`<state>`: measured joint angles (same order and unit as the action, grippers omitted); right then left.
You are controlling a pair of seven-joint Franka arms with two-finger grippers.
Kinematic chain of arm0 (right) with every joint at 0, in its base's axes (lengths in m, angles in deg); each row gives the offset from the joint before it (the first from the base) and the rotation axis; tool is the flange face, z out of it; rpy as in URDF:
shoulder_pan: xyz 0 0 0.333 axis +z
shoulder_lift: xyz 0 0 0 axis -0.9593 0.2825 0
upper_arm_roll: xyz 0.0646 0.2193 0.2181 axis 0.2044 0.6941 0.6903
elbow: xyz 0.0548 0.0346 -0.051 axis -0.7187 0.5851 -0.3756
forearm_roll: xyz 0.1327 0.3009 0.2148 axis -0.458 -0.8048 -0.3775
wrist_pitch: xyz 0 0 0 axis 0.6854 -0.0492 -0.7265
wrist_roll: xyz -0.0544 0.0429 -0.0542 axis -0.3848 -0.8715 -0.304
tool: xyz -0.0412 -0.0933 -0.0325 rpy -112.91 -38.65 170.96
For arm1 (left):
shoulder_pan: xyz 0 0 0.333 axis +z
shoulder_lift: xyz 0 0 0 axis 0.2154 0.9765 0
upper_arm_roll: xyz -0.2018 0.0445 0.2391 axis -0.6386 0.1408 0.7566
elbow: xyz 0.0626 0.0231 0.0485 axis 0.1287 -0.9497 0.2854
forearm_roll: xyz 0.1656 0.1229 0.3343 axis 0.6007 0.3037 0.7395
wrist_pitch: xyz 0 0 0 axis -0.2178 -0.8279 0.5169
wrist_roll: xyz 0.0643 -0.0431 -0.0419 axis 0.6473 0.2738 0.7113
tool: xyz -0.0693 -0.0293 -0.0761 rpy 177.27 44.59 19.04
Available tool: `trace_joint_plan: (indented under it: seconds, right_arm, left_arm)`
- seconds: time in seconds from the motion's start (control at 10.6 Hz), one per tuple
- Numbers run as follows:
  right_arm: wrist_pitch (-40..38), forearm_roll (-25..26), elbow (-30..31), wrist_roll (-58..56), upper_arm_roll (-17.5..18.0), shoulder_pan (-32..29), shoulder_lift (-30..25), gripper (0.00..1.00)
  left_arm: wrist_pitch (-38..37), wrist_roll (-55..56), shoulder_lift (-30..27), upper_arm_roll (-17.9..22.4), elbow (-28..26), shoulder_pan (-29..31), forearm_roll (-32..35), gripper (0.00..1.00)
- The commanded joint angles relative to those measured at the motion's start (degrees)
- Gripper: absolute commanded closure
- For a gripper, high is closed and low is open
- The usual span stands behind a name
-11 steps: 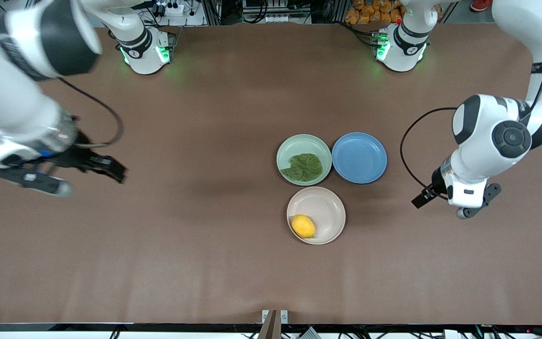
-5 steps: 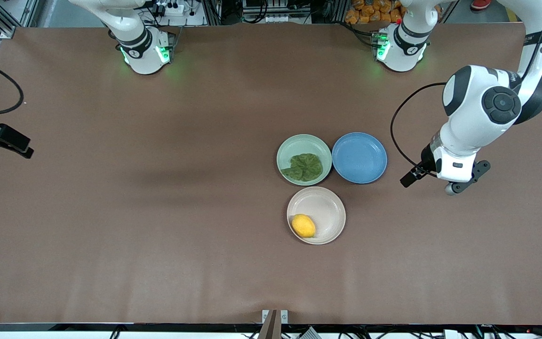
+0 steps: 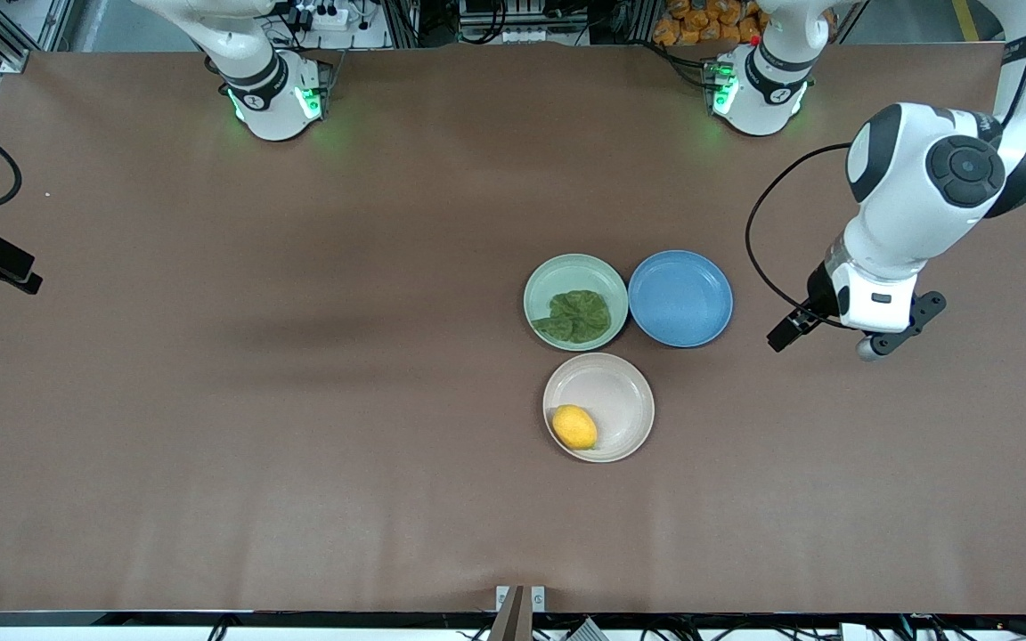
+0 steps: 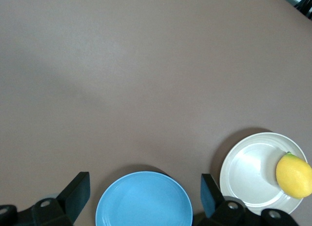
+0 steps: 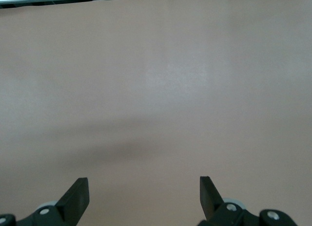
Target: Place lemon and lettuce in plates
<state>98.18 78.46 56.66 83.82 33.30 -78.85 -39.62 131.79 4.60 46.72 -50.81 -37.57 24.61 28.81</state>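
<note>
Both tools hang in the air with nothing in them. At the left arm's end of the counter (image 3: 299,445), the left tool (image 4: 141,197) is over bare brown surface just beside the blue plate (image 3: 680,297); in the left wrist view its two dark fingers (image 4: 78,192) stand wide apart, with the blue plate and part of the beige-white plate (image 4: 253,167) seen past them. In the front view that tool is mostly hidden under its own white wrist, so only the wrist view shows the gap.

At the right arm's end, the right tool (image 5: 144,197) is over bare counter near the edge, showing in the front view only as a dark piece at the frame's border. The right wrist view shows its fingers (image 5: 78,194) spread wide, holding nothing.

Three plates sit close together toward the left arm's end. In the pale mint green plate (image 3: 538,283) lies the lettuce (image 3: 577,316), a dark wrinkled leaf toward the side nearer the front camera. The blue plate sits just beside it, rims nearly touching. Nearer the front camera than both, the beige-white plate holds the lemon (image 3: 574,427), which rests against the rim on the side toward the right arm's end.
</note>
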Motion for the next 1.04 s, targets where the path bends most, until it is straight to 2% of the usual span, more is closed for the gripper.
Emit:
trace_joint_plan:
  seconds: [0.0,0.19,0.38,0.47,0.57,0.66,0.75,0.94]
  right_arm:
    - [-0.4,-1.4,2.6,-1.5,0.4,-0.9,-3.5,0.00]
    - [-0.4,-5.1,4.7,-2.3,0.3,-2.1,-5.8,0.00]
    - [-0.8,-5.1,5.5,-2.7,0.3,-1.6,-6.3,0.00]
    - [-1.4,-5.2,5.3,-2.2,0.3,-1.1,-5.9,0.00]
    - [-1.1,-5.2,5.5,-2.0,0.3,-0.8,-5.8,0.00]
    - [-1.0,-5.2,5.5,-2.0,0.3,-0.8,-5.8,0.00]
    - [-0.9,-5.2,5.5,-2.0,0.3,-0.5,-5.8,0.00]
    - [-0.8,-5.2,5.5,-2.0,0.3,-0.5,-6.1,0.00]
  left_arm:
    - [-1.6,-6.2,-3.8,1.0,-1.5,1.0,-1.3,0.00]
    - [-7.5,-13.6,-6.0,2.3,-1.7,1.1,-1.4,0.00]
    - [-9.7,-17.2,-9.1,5.1,-2.7,-0.6,-1.6,0.00]
    - [-10.4,-18.0,-9.9,9.2,-2.5,-5.1,-1.7,0.00]
    - [-10.7,-20.1,-10.7,15.5,-1.8,-11.2,-1.7,0.00]
    - [-11.4,-24.6,-11.1,19.2,-0.1,-14.3,-1.7,0.00]
    - [-14.1,-29.2,-11.1,19.7,2.7,-14.8,-1.9,0.00]
    - [-20.3,-33.2,-10.4,19.8,10.4,-14.6,-7.3,0.00]
